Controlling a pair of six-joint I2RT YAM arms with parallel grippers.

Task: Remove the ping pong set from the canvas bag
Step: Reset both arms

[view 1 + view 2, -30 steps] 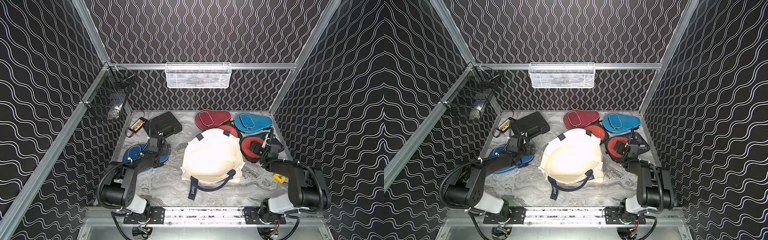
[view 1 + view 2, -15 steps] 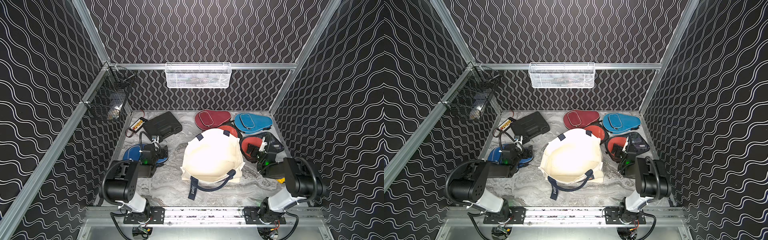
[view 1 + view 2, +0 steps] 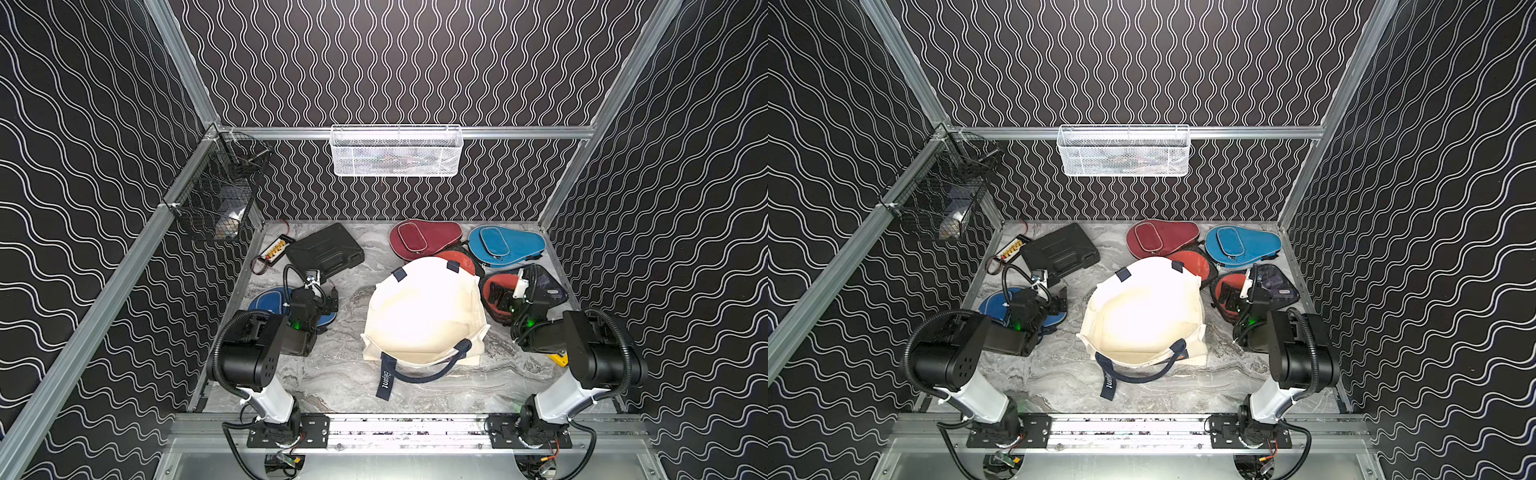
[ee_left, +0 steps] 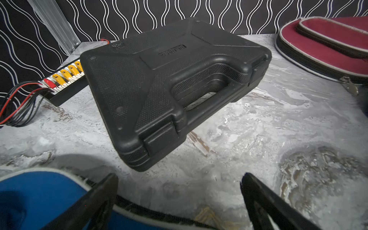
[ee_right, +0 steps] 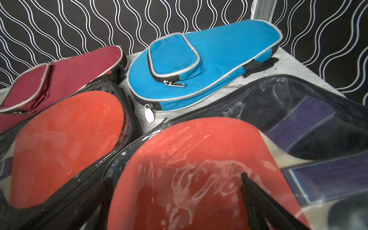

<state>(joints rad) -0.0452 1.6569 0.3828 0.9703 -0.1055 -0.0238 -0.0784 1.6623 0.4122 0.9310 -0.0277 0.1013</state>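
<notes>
The bag (image 3: 424, 311) lies mid-desk (image 3: 332, 382). Behind it, by the back wall, lie the middle cover (image 3: 424, 237) and, to its right, the corner cover (image 3: 505, 245). The rear pouch (image 3: 459, 257) sits between bag and covers; the side pouch (image 3: 490, 297) lies right of the bag. Left of the bag lies the left cover (image 3: 266, 301), behind it the case (image 3: 328, 249), with the board (image 3: 275, 251) at the case's left.

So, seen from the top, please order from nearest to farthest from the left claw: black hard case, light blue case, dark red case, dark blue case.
From the left claw, in a top view:
1. dark blue case, partly beneath it
2. black hard case, just behind, back left
3. dark red case, back middle
4. light blue case, back right corner
</notes>
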